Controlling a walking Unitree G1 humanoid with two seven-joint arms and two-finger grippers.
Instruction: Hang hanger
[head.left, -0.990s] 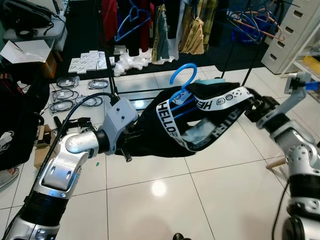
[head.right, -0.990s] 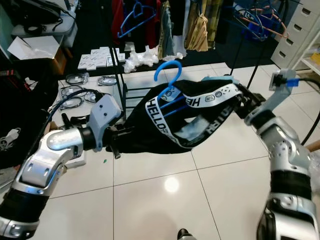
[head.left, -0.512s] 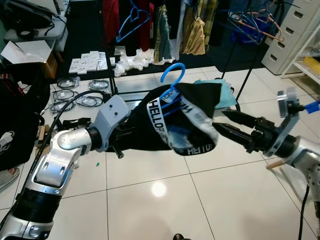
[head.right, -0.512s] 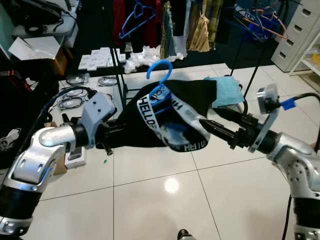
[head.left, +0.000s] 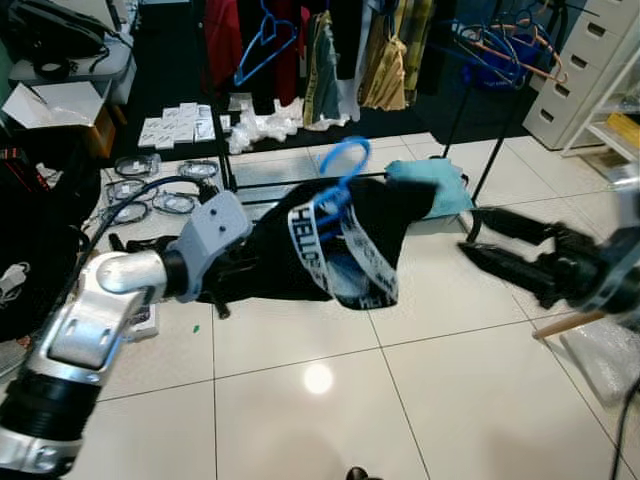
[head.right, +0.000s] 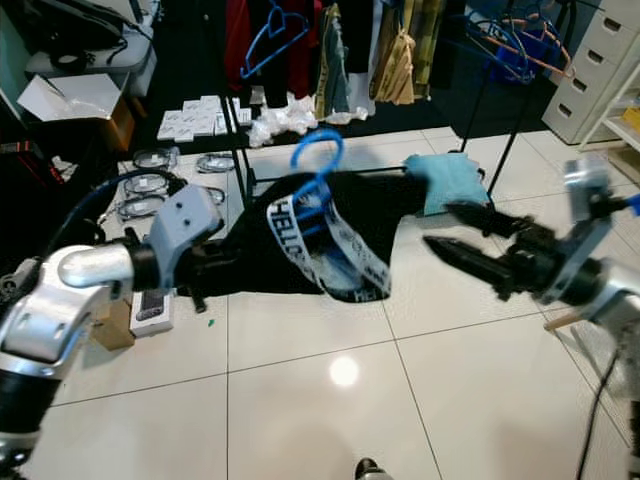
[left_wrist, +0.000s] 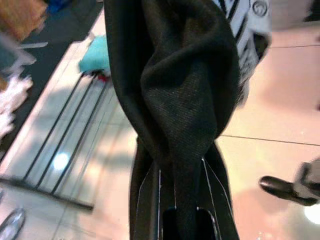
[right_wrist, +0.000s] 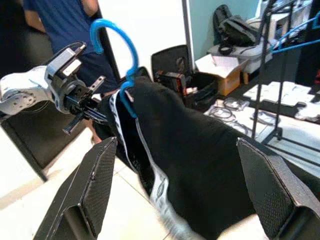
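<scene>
The left gripper (left_wrist: 182, 165) is clenching a fold of the black garment (head.left: 300, 255), which is draping over the blue hanger (head.left: 338, 172), so the hanger is riding just beyond the garment's pinched end, hook pointing up. The right gripper (head.left: 500, 240) is hovering with its fingers spread and empty, off the garment's far side and apart from it. To hang it well, the robot should probably be keeping the hook upright and carrying it toward the clothes rack (head.left: 225, 150) behind the garment.
</scene>
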